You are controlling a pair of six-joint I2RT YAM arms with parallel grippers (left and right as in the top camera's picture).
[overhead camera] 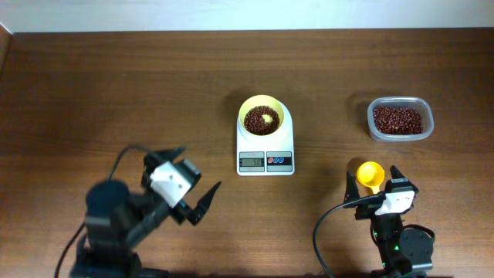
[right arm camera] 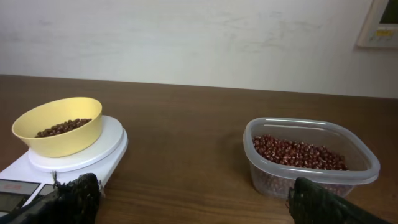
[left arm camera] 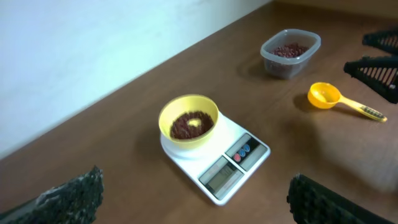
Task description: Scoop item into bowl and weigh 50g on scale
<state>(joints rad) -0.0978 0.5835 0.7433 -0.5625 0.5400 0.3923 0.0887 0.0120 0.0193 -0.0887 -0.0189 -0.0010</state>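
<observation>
Both the left gripper (overhead camera: 202, 166) and the right gripper (right arm camera: 198, 202) gape wide, holding nothing. Your beans (overhead camera: 255, 122) sit in the bowl (overhead camera: 243, 116) on the scale (overhead camera: 262, 145), mid-table, away from every edge. Bump the scale while reaching for the scoop (overhead camera: 370, 173) and the reading may drift.

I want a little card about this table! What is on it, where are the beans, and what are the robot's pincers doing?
bowl: yellow, sitting on the scale
scale: white, mid-table, display too small to read
beans: some in the bowl, more in the clear tub
scoop: yellow, empty, lying on the table by the right pincer
left pincer: open, holding nothing
right pincer: open, holding nothing
</observation>
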